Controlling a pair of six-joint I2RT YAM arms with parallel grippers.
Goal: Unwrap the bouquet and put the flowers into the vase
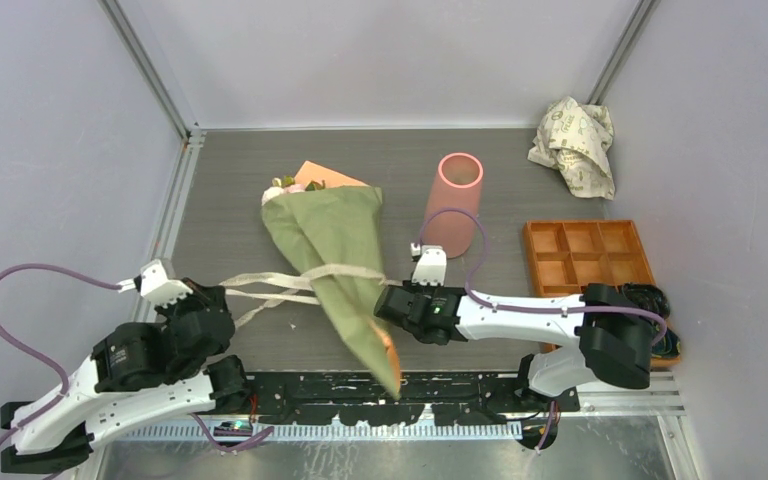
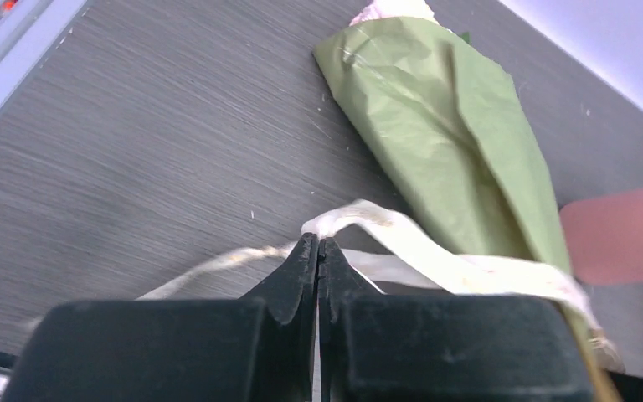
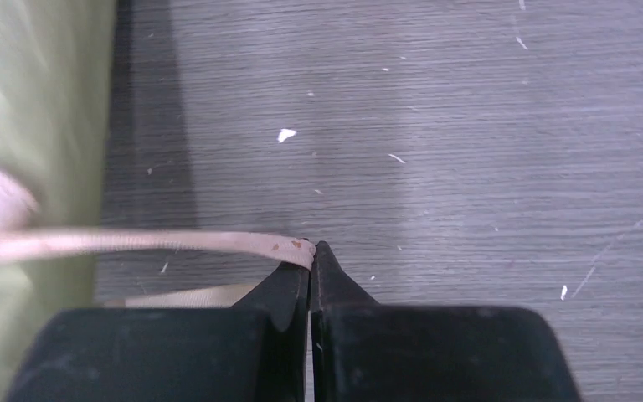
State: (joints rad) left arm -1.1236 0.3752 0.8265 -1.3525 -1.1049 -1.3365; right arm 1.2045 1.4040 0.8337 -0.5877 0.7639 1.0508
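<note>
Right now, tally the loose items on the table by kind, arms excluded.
bouquet, tied with ribbon: 1
vase, pink: 1
compartment tray, orange: 1
crumpled paper, cream printed: 1
Total: 4

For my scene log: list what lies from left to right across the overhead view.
The left hand, shut on the ribbon → bouquet → vase → orange tray. Left out as overlapping: the right hand, also shut on the ribbon, and the crumpled paper.
</note>
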